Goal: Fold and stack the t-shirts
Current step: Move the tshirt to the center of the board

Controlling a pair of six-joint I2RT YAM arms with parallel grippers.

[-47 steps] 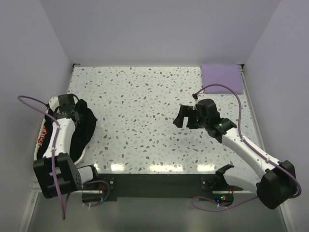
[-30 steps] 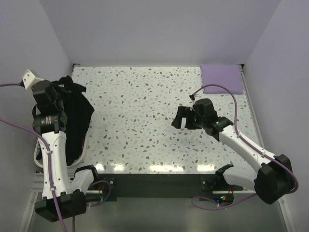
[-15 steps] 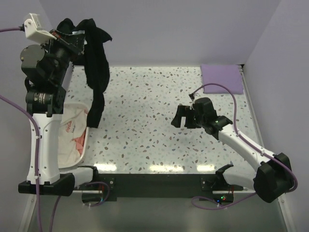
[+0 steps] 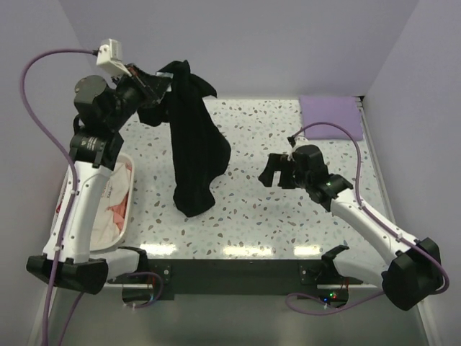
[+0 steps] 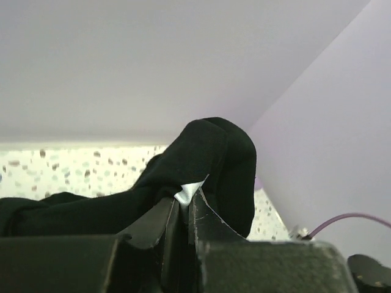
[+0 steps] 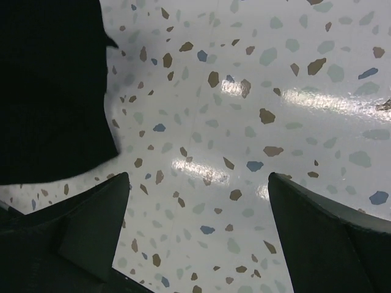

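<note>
Top external view: my left gripper (image 4: 157,83) is raised high over the far left of the white speckled terrazzo-pattern table (image 4: 245,122). Its jaws are pinched almost together on a bunched fold of the plain black soft-fabric t-shirt (image 4: 193,148). The shirt hangs from that grip in a long drape, its lowest end over the table's middle-left; I cannot tell whether it touches the surface. In the left wrist view the black cloth humps up over my dark fingers (image 5: 214,227), and a small white tag (image 5: 188,193) shows right at the tips.

My right gripper (image 4: 271,173) hovers low over the table's centre-right, jaws spread wide and holding nothing — the hanging shirt is to its left, near but apart.

The plain lavender t-shirt (image 4: 330,115) lies folded flat in the far right corner. The white t-shirt with red lettering (image 4: 108,205) lies crumpled in the white slotted plastic basket (image 4: 127,216) at the near left edge.
</note>
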